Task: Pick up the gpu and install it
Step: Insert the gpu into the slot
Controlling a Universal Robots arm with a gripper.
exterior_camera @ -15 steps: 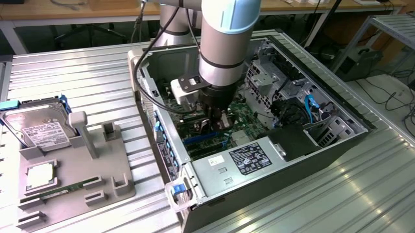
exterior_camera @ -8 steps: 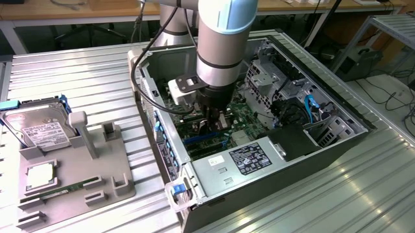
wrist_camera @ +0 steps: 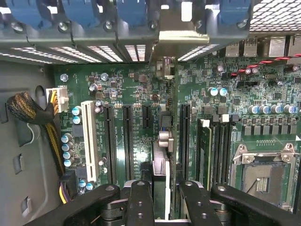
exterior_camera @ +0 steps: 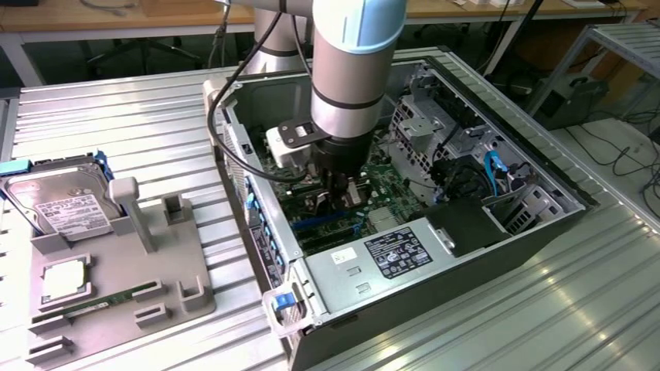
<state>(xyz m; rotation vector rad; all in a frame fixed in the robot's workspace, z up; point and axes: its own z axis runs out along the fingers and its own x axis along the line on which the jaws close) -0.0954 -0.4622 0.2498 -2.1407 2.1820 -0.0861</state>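
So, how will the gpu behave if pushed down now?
Probably stiff: the gpu stands edge-on between the fingers without sagging. Likely fragile, with small parts on it. Thin, so it may tilt if pushed off-line.

gpu [wrist_camera: 165, 141] seen edge-on: thin card standing upright on the green motherboard [wrist_camera: 131, 94] among the long black slots, silver bracket end up against the case's rear wall, other end clamped between the gripper [wrist_camera: 162, 197] jaws.

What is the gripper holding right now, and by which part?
The gripper holds the gpu edge-on by its upper edge, above the motherboard slots.
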